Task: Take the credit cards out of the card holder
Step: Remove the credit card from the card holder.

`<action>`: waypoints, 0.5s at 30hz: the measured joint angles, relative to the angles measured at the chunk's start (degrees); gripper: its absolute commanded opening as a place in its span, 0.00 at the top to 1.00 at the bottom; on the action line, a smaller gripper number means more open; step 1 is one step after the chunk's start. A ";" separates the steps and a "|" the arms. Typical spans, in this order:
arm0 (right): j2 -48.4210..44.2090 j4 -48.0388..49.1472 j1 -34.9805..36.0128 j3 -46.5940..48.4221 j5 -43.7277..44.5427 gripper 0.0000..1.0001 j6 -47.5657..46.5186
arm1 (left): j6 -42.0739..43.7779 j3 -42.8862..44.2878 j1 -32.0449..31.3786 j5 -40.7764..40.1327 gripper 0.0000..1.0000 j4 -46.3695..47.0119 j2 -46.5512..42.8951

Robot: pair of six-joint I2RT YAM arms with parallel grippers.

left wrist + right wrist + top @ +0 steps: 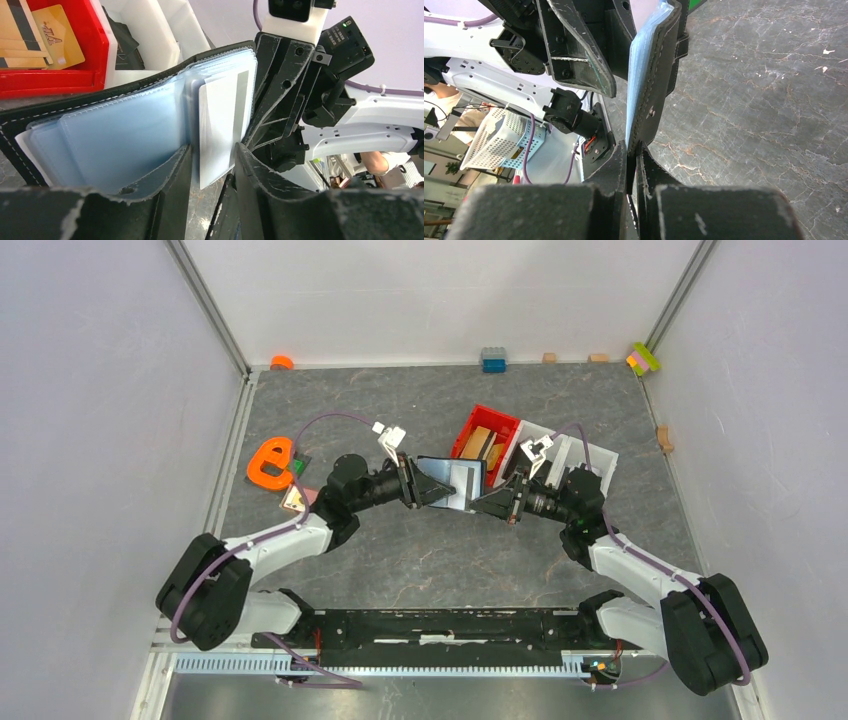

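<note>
The credit cards: one white card (pixel 218 125) is visible, lying against the clear blue sleeves of the card holder (pixel 100 140), close to the spine. How much of it sits inside a sleeve cannot be told. The card holder is held open in the air between the two arms, above the middle of the table (pixel 420 560), where both grippers reach it. The right gripper (pixel 633 156) has its fingers pressed together on the black stitched edge of one cover, which anchors the holder against a pull. The left gripper (pixel 213 167) has its fingers partly spread, one on each side of the white card. Whether they bear on it cannot be told. This placement suits drawing the card out along the sleeve. A red bin (pixel 470 425) stands on the table just behind.
</note>
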 measured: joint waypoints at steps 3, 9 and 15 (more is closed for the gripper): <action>0.00 0.00 0.00 0.00 -0.04 0.99 0.02 | -0.35 0.17 0.04 0.72 0.64 0.07 0.52; 0.00 0.28 -0.09 0.00 -0.42 0.99 0.26 | -5.86 0.17 1.20 4.68 0.68 9.79 6.43; -0.35 0.17 -0.17 0.00 -0.31 0.99 -0.17 | -11.19 -0.98 2.01 6.25 0.74 18.84 9.27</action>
